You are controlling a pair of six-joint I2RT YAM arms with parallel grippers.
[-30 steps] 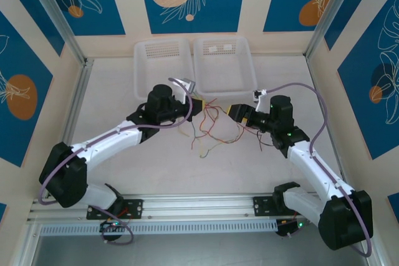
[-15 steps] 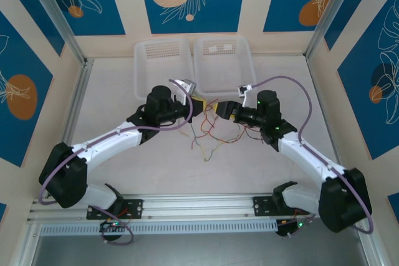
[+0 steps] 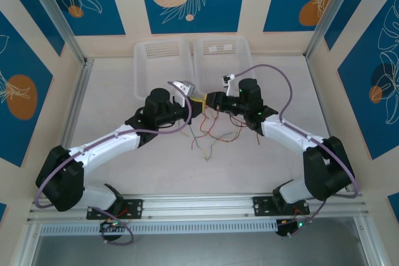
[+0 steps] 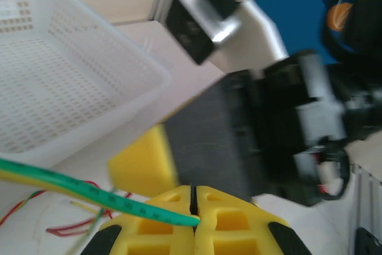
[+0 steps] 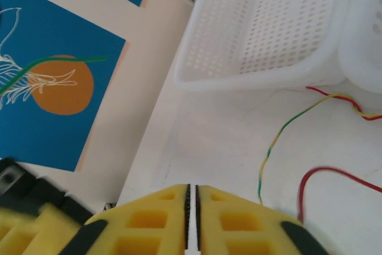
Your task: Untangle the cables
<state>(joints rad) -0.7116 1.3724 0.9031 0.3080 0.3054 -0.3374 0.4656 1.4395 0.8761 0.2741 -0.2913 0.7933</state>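
Observation:
The cables (image 3: pixel 212 132), thin red, yellow, green and orange wires, lie tangled on the table between the arms. My left gripper (image 3: pixel 198 108) hovers above the tangle's far left part. In the left wrist view, the left gripper (image 4: pixel 194 198) is shut on a green cable (image 4: pixel 59 184) that runs off to the left. My right gripper (image 3: pixel 212 100) sits tip to tip with it. The right gripper (image 5: pixel 192 192) is shut, a hairline gap between its pads, nothing visible in it. Below it lie a yellow-green cable (image 5: pixel 271 147) and a red cable (image 5: pixel 310 177).
Two white perforated baskets stand side by side at the back, the left basket (image 3: pixel 138 73) and the right basket (image 3: pixel 249 70). Both grippers are close to the baskets' near walls. Thick purple-grey arm cables (image 3: pixel 277 82) loop over the right arm.
The right arm swung left across the tangle until its gripper met the left one, and its jaws went from open to shut. The left gripper stayed shut in place.

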